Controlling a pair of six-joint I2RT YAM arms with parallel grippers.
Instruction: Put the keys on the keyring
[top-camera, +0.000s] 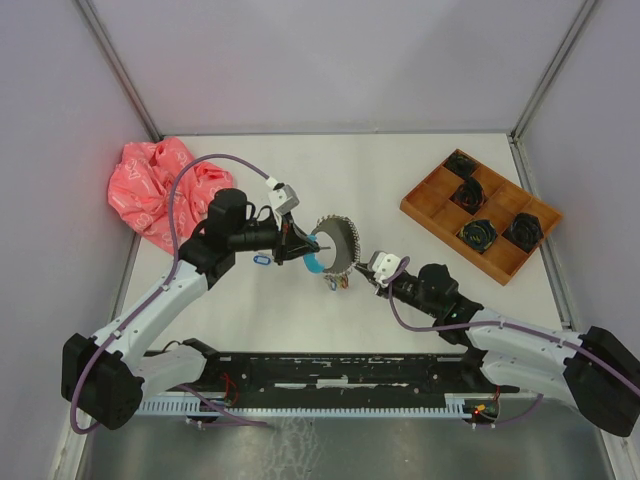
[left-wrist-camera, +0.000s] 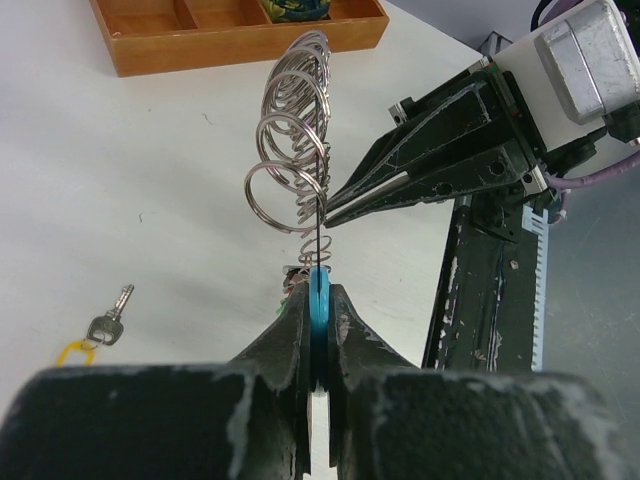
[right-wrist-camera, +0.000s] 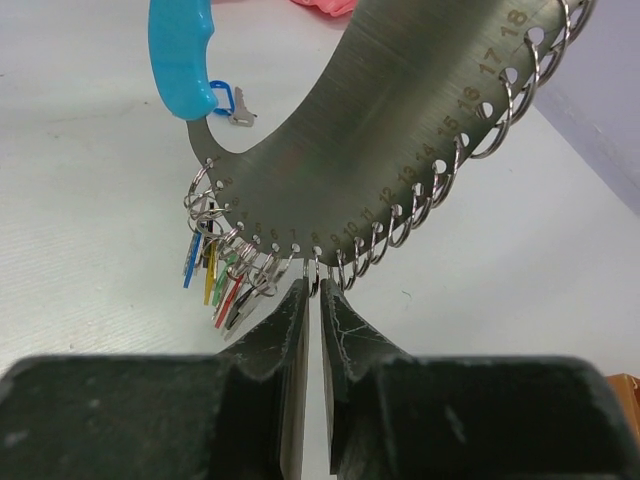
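With my left tool (left-wrist-camera: 318, 296) clamped on the blue handle (right-wrist-camera: 184, 52), my right tool (right-wrist-camera: 312, 296) pinches a ring (right-wrist-camera: 314, 266) at the plate's (right-wrist-camera: 400, 120) lower right edge, which I judge next needs spreading for the loose key (left-wrist-camera: 108, 325).

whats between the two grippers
The ringed plate: the left gripper is shut on its blue handle, and the right gripper pinches a ring at its edge. The top view shows it best.
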